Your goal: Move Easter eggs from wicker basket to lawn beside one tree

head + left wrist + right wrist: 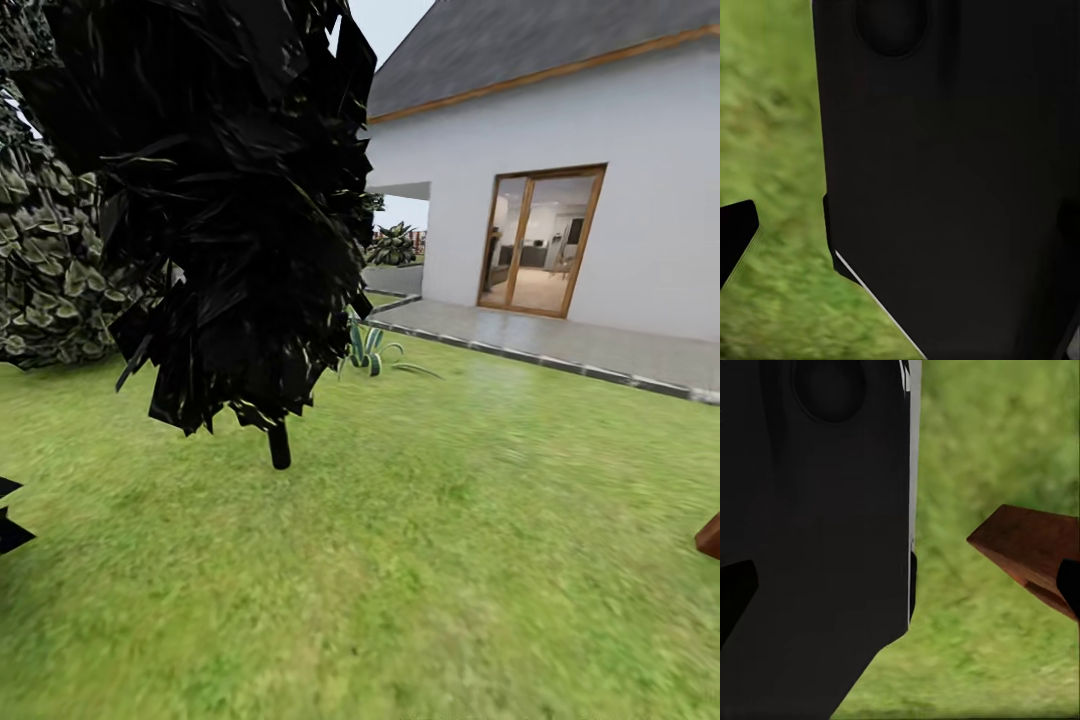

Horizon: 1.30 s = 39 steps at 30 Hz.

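One near-black tree (220,200) blocks the left over the lawn (420,560); white house (600,200) and patio (560,345) beyond. Brown wooden corner (1031,547) near right wrist. Finger state: can't tell.

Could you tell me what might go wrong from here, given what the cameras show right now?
1. The dark-leaved tree stands close ahead on the lawn; driving on could brush its foliage or thin trunk.
2. A brown wooden corner sits near the right arm, so turning that way might clip it.
3. This tree has a thin dark trunk rather than a thick pale one, so it may be a poor spot for the eggs.
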### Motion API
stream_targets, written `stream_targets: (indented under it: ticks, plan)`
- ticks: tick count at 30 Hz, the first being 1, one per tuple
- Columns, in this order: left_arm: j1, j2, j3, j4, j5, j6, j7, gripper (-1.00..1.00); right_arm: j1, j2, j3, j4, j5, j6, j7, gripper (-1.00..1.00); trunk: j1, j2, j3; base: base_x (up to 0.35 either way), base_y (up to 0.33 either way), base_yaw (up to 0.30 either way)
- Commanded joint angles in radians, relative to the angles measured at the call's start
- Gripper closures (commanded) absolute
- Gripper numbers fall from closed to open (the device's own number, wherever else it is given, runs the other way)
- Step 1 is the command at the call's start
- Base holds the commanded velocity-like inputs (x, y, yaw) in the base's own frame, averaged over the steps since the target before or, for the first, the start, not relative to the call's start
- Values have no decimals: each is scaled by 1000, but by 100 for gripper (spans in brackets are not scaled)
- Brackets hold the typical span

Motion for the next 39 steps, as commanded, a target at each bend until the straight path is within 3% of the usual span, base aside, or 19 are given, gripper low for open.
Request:
stream_targets:
  ticks: [1,16,29,39]
  plan:
    - [0,0,1,0,1,0,-3,-100,0,0,0,1,0,-1,-1,-100,0,0,0,0,0,-277]
    - [0,-1,2,0,1,2,-3,-100,0,0,0,1,0,-1,-2,-100,0,0,0,11,0,-277]
    - [0,-1,0,0,0,2,-4,-100,0,0,0,1,1,1,-2,-100,0,0,0,302,0,-116]
    - [0,-1,0,0,0,2,-4,-100,0,0,0,1,0,1,-1,-100,0,0,0,324,0,-260]
